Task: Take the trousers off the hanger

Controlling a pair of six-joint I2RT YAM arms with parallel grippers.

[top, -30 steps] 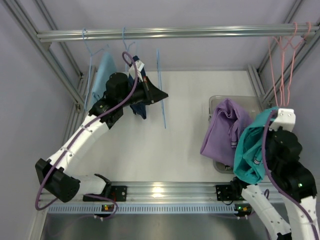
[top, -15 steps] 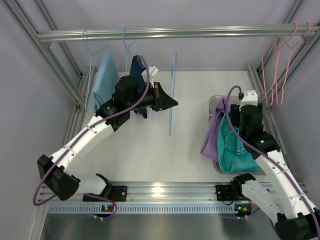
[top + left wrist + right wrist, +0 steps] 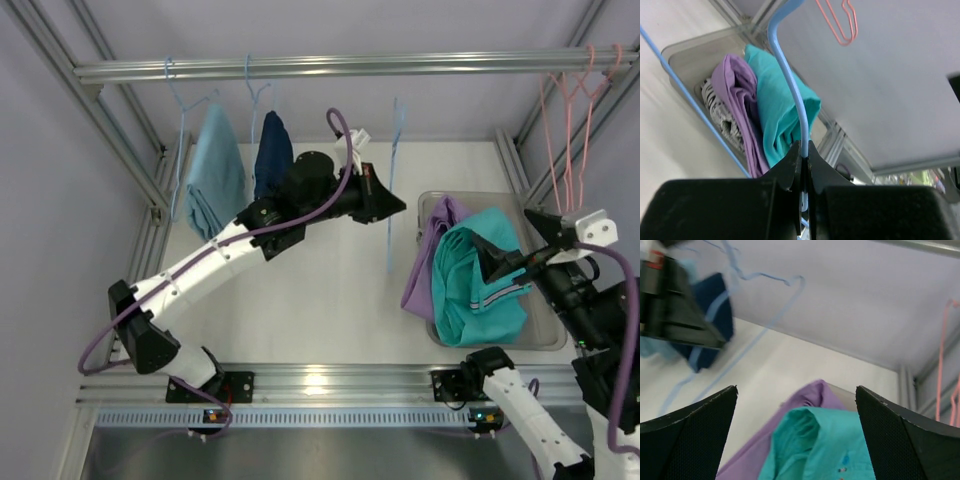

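White tabletop (image 3: 330, 300) is seen below the rail (image 3: 330, 67). The right gripper (image 3: 515, 243) is held with its fingers spread wide and empty above the bin (image 3: 548, 338), raised since half a second ago. The teal trousers (image 3: 480, 285) are left in the bin against a purple garment (image 3: 425, 270). The pink hanger (image 3: 568, 150) is hung bare at the rail's far right end. The left gripper (image 3: 804, 156) is clamped on a light-blue hanger (image 3: 790, 75), which has been carried further right.

surface: white table (image 3: 300, 300) | lying on it: one grey plastic bin (image 3: 545, 325) | bin place: beneath right gripper (image 3: 502, 230), well right of left gripper (image 3: 398, 208)
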